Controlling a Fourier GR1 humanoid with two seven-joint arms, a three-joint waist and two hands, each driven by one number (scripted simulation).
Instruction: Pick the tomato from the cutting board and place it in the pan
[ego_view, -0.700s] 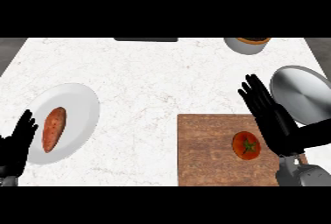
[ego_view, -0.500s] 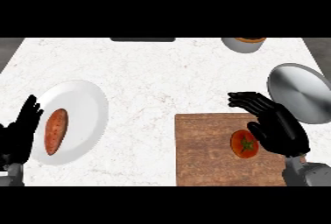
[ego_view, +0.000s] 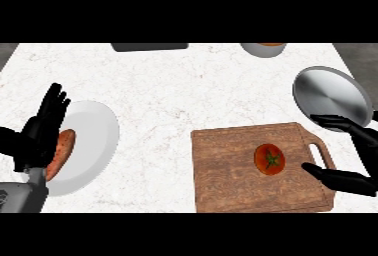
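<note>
One tomato lies on the cutting board; right hand spread wide beside it, holding nothing.

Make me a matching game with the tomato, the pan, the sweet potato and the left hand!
Things:
1. tomato
2. pan
3. sweet potato
4. left hand

Places:
A. on the white plate
B. open, fingers up, at the view's left edge
C. on the cutting board
D. on the counter, right side

Pairs: 1-C, 2-D, 3-A, 4-B
</note>
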